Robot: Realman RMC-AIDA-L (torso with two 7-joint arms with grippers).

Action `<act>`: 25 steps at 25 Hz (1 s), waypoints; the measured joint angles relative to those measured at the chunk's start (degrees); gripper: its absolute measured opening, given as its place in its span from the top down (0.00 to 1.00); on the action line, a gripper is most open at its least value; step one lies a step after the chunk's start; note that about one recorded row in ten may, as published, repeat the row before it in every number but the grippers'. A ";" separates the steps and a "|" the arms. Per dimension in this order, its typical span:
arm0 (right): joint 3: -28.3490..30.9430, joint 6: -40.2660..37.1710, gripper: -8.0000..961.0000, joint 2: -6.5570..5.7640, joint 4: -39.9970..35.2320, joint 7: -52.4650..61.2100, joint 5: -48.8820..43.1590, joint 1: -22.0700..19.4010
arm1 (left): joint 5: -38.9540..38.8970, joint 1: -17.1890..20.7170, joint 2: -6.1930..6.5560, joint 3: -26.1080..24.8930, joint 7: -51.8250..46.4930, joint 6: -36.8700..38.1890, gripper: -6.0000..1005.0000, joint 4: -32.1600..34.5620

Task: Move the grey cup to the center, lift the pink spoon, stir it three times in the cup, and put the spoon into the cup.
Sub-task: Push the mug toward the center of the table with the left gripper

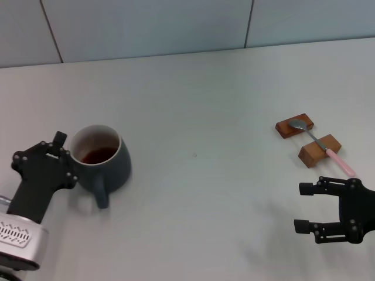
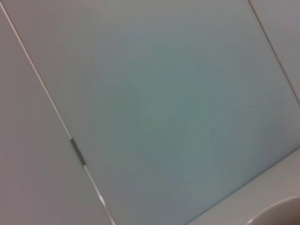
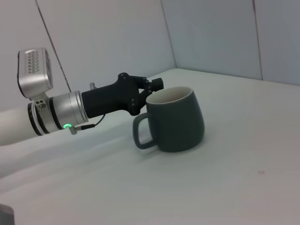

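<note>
Spill risk at the bench's left edge.
Left tool (image 1: 65, 153) sits shut against the grey cup (image 1: 102, 161) by its rim; a jerk could slosh liquid. Right tool (image 1: 306, 208) waits open, empty, near the pink spoon (image 1: 319, 142).

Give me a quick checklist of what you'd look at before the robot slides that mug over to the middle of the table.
1. Left gripper at the grey cup: ok; it sits against the rim on the cup's left side. Its jaws are shut, not clamped on the rim.
2. Cup upright with its dark liquid inside: ok; handle points toward the robot.
3. Path to the table centre free of things: ok.
4. Pink spoon in place: ok; it rests across the two wooden blocks on the right.
5. Right gripper out of the way: ok; it hovers near the spoon with jaws open, far from the cup.
</note>
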 joint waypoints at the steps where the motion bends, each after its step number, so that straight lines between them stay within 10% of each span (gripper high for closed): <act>1: 0.00 0.00 0.15 0.00 0.00 0.07 -0.01 -0.01 | 2.86 -0.05 0.00 -2.97 0.09 -0.80 1.00 -1.28; 11: 0.00 0.00 0.15 0.00 -0.18 0.13 -0.07 -0.16 | 18.72 -0.25 0.00 -17.91 0.25 -10.59 1.00 -4.77; 25: 0.00 0.09 0.15 0.00 -0.35 0.16 -0.46 -0.29 | 24.61 -2.16 0.00 -21.80 -0.33 -14.71 1.00 -9.19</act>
